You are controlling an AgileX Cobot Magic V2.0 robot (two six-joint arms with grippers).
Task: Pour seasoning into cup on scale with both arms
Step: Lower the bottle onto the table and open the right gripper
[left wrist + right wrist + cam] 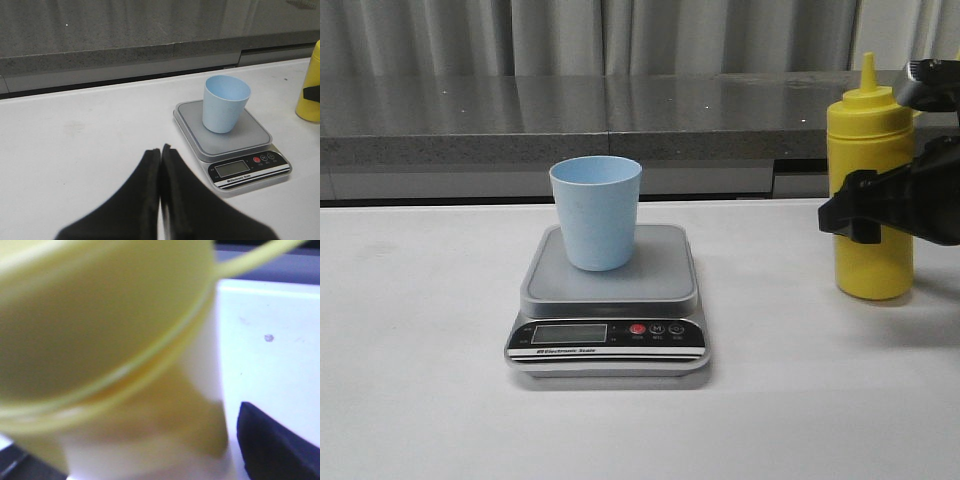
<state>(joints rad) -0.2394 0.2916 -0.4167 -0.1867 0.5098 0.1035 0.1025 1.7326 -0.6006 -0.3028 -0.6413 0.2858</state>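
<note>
The pale blue cup (pixel 596 212) stands upright on the silver-grey plate of the scale (pixel 660 272) at the table's middle. The yellow seasoning bottle (pixel 868 125) stands upright on the table to the right of the scale. My right gripper (pixel 865 212) straddles the bottle at mid-height and is open. In the right wrist view the bottle (pixel 100 330) fills the picture, and a strip of table shows between it and one black finger (pixel 275 445). My left gripper (pixel 160 150) is shut on nothing, high over the table to the left of the scale (pixel 250 136) and cup (pixel 225 102).
The white table (pixel 420 380) runs back to a grey stone ledge (pixel 470 120) with curtains behind it. The scale's black front strip with display and red button (pixel 637 329) faces me.
</note>
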